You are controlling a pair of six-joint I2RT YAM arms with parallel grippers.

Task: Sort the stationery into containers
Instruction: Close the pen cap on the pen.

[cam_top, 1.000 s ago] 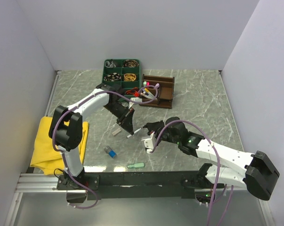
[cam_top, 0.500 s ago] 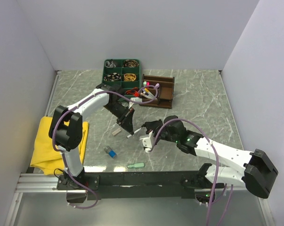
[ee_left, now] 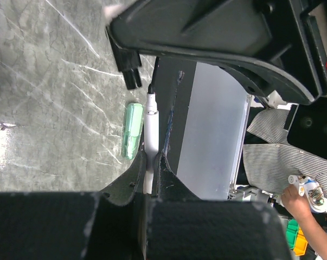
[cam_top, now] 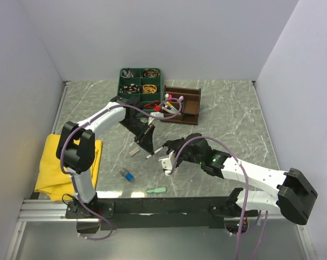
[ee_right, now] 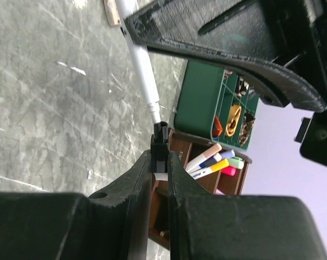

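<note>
White pen [ee_left: 151,124] in left tool [ee_left: 151,160], black cap [ee_right: 160,142] in right tool [ee_right: 160,162].

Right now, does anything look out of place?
Yes: the mint highlighter, blue cap and a tan bit lie loose on the table, away from the brown organiser.

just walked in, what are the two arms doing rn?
The left gripper is shut on a white pen. The right gripper pinches a small black cap right at the pen's tip, so they look to be capping it above the table. Whether the cap is seated is unclear. Several highlighters already stand in the brown wooden organiser. A blue cap and a mint highlighter lie loose on the table.
</note>
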